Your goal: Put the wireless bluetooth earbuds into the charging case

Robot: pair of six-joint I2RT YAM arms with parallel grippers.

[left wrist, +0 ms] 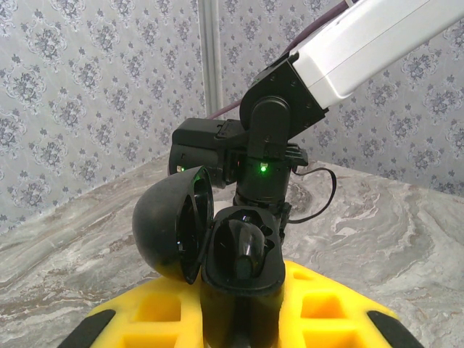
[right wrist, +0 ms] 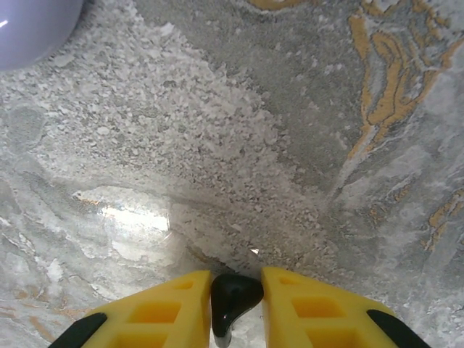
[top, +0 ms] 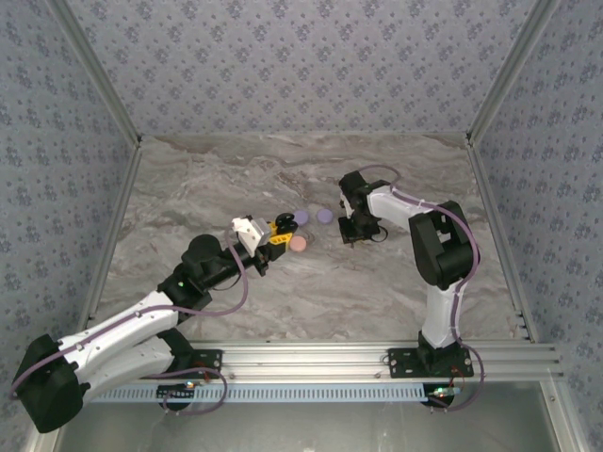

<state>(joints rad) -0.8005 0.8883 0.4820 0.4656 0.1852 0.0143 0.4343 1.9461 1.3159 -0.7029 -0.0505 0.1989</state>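
**Right wrist view: one bud pinched; left wrist view: open case held**

Right wrist view, nearest first: the right gripper (right wrist: 235, 279) has its yellow jaws drawn narrow on one black bud (right wrist: 233, 301). It is low over the marble table (right wrist: 239, 145), and I cannot tell whether the bud touches the table. At the far top-left corner is the edge of one lilac disc (right wrist: 29, 25).

Left wrist view: the left gripper (left wrist: 243, 319) is clamped on the black case (left wrist: 239, 279), holding it upright between its yellow jaws. The lid (left wrist: 170, 225) hangs open to the left. A second bud (left wrist: 250, 243), glossy black, sits in the base. Beyond the case stands the right arm (left wrist: 268, 145), with a green light lit.

Top external view adds the layout. The left gripper (top: 280, 229) is at mid-table and the right gripper (top: 353, 237) is to its right, the two apart. Three discs lie between them: a lilac disc (top: 301, 217), another lilac disc (top: 324, 216) and, nearer the arms' bases, a pinkish disc (top: 298, 243) just beside the left gripper. From above the case is a dark speck and the buds are too small to tell.

Count: two buds, one case, three discs.
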